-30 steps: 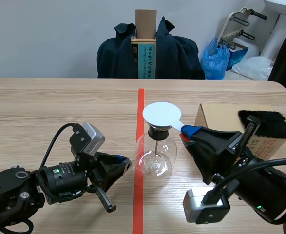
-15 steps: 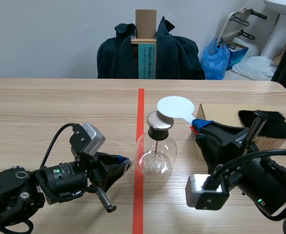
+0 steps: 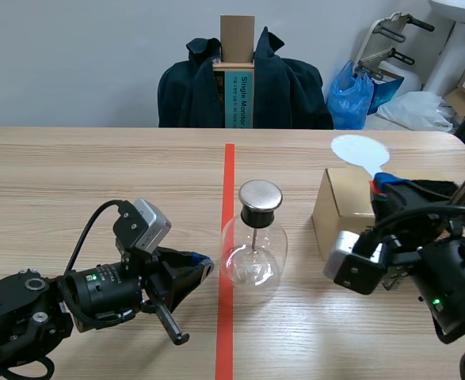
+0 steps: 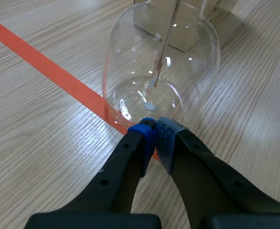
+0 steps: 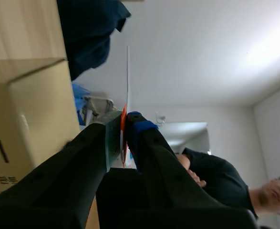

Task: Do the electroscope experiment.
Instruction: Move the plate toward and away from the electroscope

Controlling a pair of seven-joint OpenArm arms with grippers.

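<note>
White disc [image 3: 359,150] moved off glass flask [image 3: 253,252], right fingers [image 3: 383,182] clamped, withdrawn

Office-type room set up as a robot lab.

- Plain pale wall [image 3: 74,55]; white ceiling [image 5: 202,47] in the right wrist view.
- Wood-grain table [image 3: 97,182] marked with a tape line [image 3: 228,170]. Left arm [image 3: 26,305] and right arm [image 3: 446,293] come in at its near side.
- On the table, a glass flask [image 3: 253,249] and a box [image 3: 339,206], laid out like bench apparatus.
- Behind the table, everyday clutter: jacket [image 3: 287,87] draped over a chair, upright carton [image 3: 237,47], blue bag [image 3: 351,99], metal frame [image 3: 390,39], white basin [image 3: 458,12].
- A person [image 5: 216,191] in dark clothing is nearby.
</note>
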